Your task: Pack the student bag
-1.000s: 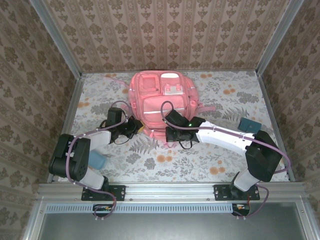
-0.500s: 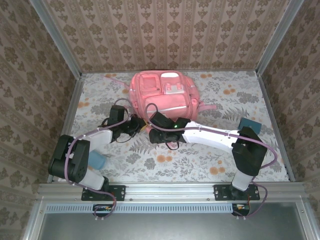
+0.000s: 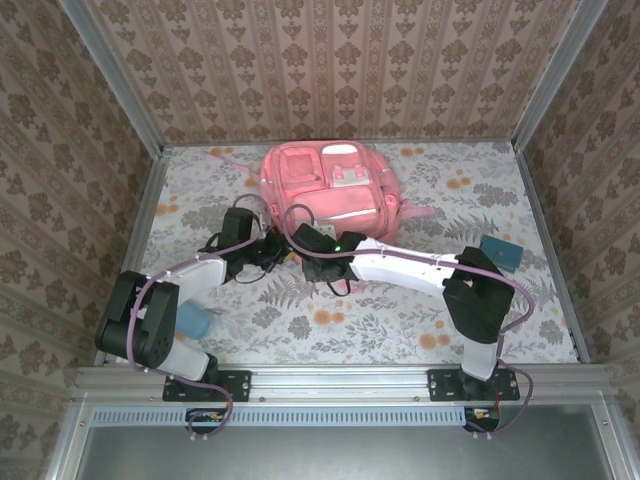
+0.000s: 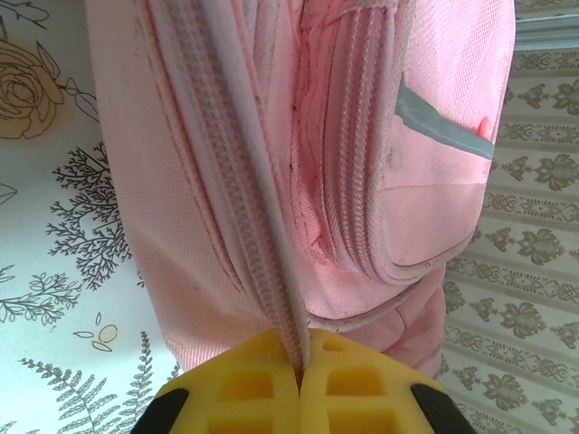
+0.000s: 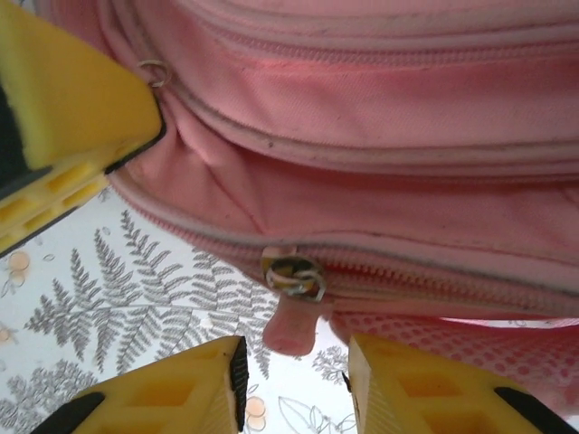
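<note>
Top external view took in the table, spread with a floral cloth, and at its far middle lay the bag, pink, front side up, its top toward the back wall and a white stripe crossing the lower pocket. Its pockets faced the camera, but nothing could be made out inside any of them. Both arms reached in to the bag's near edge, the left arm from the left and the right arm from the right, their wrists close together. Left wrist view showed the left gripper with its yellow pads pressed together on a zip band of the bag, which ran up from the pinch along the fabric. Right wrist view showed the right gripper with a gap between its fingers; they stood either side of the pull tab without touching it, and one of the left gripper's fingers sat at the upper left of that view, against the bag. On the table, a teal box lay well apart from the bag at the right, and a blue block lay beside the left arm. The pink tab hung from a metal slider on the bag's lowest zip, and a small ring showed on a seam above it.
</note>
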You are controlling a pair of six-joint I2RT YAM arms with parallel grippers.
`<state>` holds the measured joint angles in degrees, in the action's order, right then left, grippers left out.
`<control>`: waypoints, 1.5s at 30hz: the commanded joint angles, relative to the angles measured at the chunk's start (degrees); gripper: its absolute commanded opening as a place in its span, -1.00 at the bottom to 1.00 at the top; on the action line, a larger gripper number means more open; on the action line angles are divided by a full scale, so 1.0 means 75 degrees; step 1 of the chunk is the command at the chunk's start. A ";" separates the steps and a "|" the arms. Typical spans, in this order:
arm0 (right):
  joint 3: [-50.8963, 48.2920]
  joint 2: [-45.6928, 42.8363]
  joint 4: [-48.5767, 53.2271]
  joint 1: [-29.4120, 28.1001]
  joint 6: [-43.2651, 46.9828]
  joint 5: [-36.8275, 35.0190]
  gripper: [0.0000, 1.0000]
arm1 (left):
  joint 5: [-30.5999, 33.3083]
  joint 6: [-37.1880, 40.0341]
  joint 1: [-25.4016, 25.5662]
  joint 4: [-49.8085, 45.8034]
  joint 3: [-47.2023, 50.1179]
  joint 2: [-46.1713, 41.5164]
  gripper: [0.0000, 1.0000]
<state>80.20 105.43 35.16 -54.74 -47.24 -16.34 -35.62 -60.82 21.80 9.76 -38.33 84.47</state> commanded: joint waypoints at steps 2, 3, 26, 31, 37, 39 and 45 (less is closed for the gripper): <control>0.0364 0.0230 0.0466 0.0021 -0.0169 -0.0807 -0.36 | -0.0361 0.0246 0.0093 0.0314 -0.0351 -0.0217 -0.93; 0.0407 0.0250 0.0496 0.0021 -0.0153 -0.0863 -0.40 | -0.0361 0.0247 0.0093 0.0313 -0.0360 -0.0207 -0.93; 0.0691 0.0694 0.0505 0.0159 0.0698 -0.0574 -0.67 | -0.0304 0.0293 0.0092 0.0304 -0.0372 -0.0094 -0.94; 0.0550 0.0335 0.0756 0.0144 0.0514 -0.0708 -0.96 | 0.0069 0.0417 0.0036 0.0134 -0.0311 -0.0097 -0.95; 0.0215 -0.0255 0.1690 0.0235 0.0357 -0.0807 -1.00 | 0.0679 0.0755 -0.0279 -0.0286 -0.0097 -0.0051 -1.00; 0.0012 -0.0445 0.1991 0.0323 0.0383 -0.0820 -1.00 | 0.0692 0.0795 -0.0429 -0.0251 -0.0015 -0.0002 -1.00; -0.0589 -0.0973 0.2533 0.0803 0.0457 -0.1008 -1.00 | 0.0676 0.0901 -0.0639 -0.0225 0.0048 0.0123 -1.00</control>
<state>78.08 101.75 45.19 -50.76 -43.66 -20.47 -34.30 -56.69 18.98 8.05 -38.28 84.71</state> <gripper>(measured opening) 0.052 0.040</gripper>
